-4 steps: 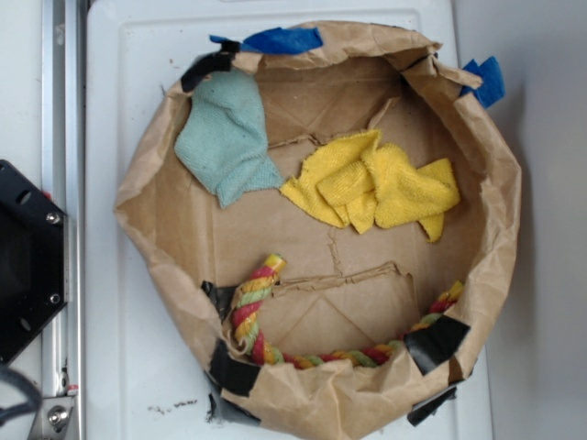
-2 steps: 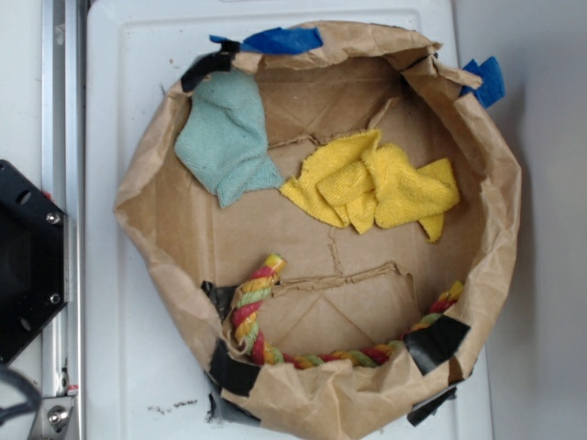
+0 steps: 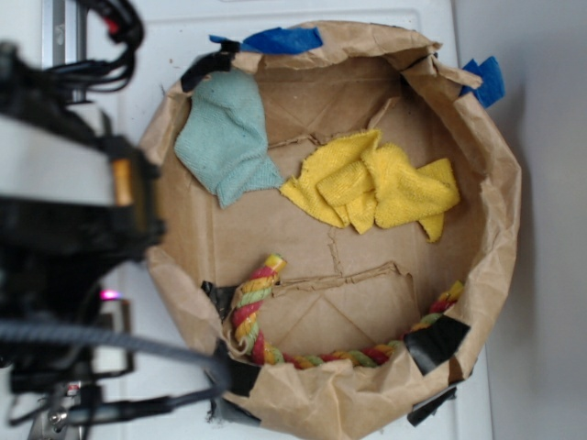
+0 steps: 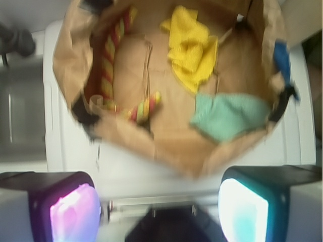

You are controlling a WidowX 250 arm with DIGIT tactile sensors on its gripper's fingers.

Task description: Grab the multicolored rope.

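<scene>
With its fingers spread wide and empty, gripper (image 4: 159,201) sits outside the paper-bag basket (image 4: 166,146) rim, so this reads as approach; next move likely reaches over the rim to the multicolored rope (image 4: 144,107) curled along the basket's inner wall.

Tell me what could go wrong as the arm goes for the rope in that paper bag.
1. The rope hugs the bag wall along the near rim, so the hand, open and apart from the bag, may snag or crush the paper instead.
2. Part of the rope is hidden under the folded rim, so pulling might drag the bag along.
3. The wrist view is blurred, so aiming may be off.
</scene>
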